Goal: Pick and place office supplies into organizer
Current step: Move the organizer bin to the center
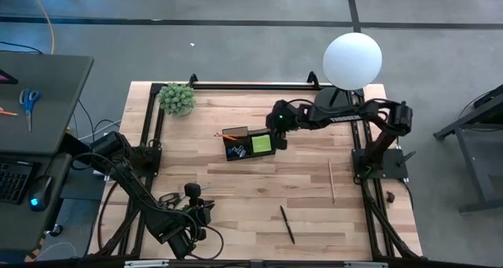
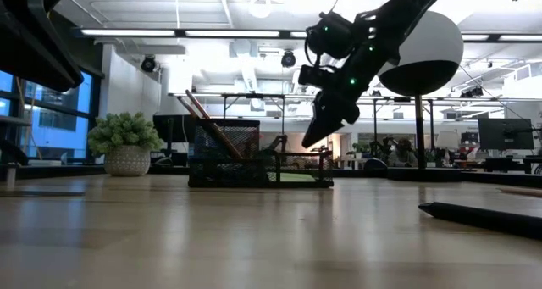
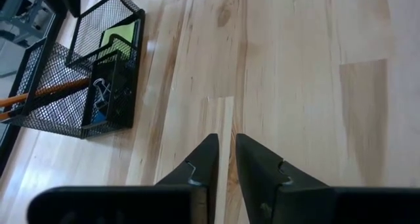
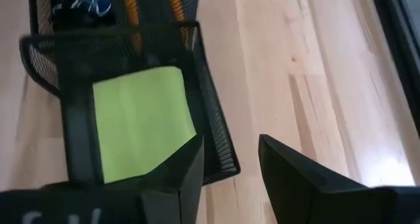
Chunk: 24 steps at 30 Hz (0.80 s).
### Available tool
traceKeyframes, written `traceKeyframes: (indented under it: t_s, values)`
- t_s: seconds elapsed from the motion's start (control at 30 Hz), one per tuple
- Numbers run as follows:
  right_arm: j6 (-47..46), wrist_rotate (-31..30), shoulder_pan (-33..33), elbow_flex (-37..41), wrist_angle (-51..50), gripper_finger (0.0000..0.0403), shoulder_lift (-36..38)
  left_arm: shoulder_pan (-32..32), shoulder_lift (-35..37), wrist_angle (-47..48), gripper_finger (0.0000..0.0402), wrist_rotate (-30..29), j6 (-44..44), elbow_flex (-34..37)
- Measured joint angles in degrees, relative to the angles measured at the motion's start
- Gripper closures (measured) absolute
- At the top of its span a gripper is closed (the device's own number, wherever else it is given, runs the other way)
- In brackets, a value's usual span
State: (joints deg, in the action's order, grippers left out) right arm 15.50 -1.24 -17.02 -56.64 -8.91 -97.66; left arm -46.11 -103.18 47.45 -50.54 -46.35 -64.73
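The black wire-mesh organizer (image 1: 248,143) sits mid-desk, holding a lime-green sticky-note pad (image 4: 141,122), orange pencils (image 3: 46,94) and binder clips (image 3: 100,90). The right pincer (image 1: 278,141) hovers beside it, fingers apart, empty. The left pincer (image 3: 223,159) is nearly together, empty.

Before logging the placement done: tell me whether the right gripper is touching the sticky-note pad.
Apart. The right wrist view shows the right gripper empty, jaws open, the sticky-note pad lying flat in the organizer.

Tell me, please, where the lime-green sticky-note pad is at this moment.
In the high view, the sticky-note pad lies flat in the organizer, in its compartment nearest the right gripper, which hovers at that edge.
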Motion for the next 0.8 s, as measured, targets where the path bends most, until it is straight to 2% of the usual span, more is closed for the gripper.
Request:
traceKeyframes:
  t_s: [0.27,0.57,0.8]
  values:
    - [2.9,0.5,-1.0,0.0,3.7,0.0265,-1.4,0.0,0.0,0.0,0.0355,-0.2,0.0,0.0]
    - [2.7,1.4,-1.0,-0.1,5.5,0.0265,-5.8,0.0,0.0,-0.2,0.0355,-0.2,0.0,0.0]
    - [-0.3,0.2,-1.0,-0.1,5.8,0.0265,-6.0,0.0,0.0,-0.1,0.0355,0.0,0.0,0.0]
